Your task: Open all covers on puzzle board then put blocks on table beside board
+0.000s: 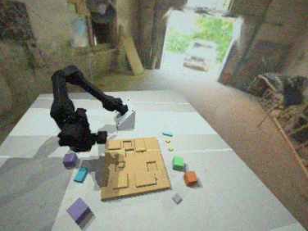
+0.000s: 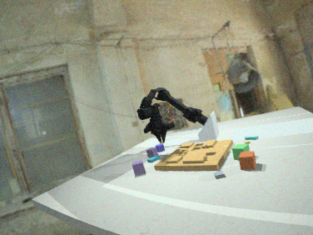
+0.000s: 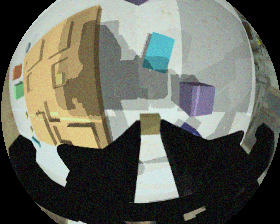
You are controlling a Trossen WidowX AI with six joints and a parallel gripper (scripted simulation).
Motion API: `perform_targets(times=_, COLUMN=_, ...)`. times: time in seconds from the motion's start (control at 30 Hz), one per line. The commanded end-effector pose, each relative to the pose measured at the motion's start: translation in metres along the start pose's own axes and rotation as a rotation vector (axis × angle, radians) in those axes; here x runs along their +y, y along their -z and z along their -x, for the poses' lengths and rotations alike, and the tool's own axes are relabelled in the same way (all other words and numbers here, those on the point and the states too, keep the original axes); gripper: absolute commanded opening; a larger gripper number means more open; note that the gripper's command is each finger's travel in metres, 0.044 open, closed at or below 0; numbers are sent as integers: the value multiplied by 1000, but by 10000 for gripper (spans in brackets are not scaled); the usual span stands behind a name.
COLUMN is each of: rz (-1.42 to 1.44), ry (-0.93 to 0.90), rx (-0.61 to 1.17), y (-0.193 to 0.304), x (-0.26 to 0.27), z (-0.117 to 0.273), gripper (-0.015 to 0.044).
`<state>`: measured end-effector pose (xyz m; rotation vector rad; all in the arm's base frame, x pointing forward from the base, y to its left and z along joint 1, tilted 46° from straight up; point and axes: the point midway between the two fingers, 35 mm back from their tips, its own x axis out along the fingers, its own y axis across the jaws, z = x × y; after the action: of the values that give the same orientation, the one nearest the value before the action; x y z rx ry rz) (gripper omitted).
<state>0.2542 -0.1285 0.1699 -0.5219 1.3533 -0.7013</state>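
The tan puzzle board (image 1: 137,161) (image 2: 187,167) (image 3: 45,105) lies flat, with raised covers and several recesses. Uncovered recesses show around its middle and at its far edge; a small tan piece (image 1: 121,165) (image 3: 60,78) sits at one, and I cannot tell whether it is a knob or a block. Some cover positions are too blurred to judge. My gripper (image 2: 162,141) (image 3: 149,123) is beside the board on the purple blocks' side, above the table, shut on a small olive-yellow block. Its fingertips are hidden in the top view.
Purple blocks (image 1: 70,160) (image 1: 79,210) (image 2: 160,147) and a teal block (image 1: 80,174) (image 3: 159,51) lie on the gripper's side. Green (image 1: 178,163) and orange (image 1: 191,178) cubes, a grey piece (image 1: 177,198) and small teal (image 1: 167,133) and yellow pieces lie opposite. A white wedge (image 1: 125,119) stands behind.
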Motion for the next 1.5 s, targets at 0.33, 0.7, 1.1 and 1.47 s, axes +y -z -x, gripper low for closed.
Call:
perform_targets(times=0.33, rz=6, ry=-3, rx=5, y=1, x=1, z=-25, gripper=80)
perform_targets(times=0.7, rz=6, ry=0, rx=3, y=2, x=0, z=-43, gripper=80)
perform_targets(times=1.1, rz=7, ry=7, rx=2, y=5, x=-2, z=-62, gripper=80)
perform_targets(times=1.47, rz=1, ry=15, rx=-1, y=5, x=-5, z=-67, gripper=132)
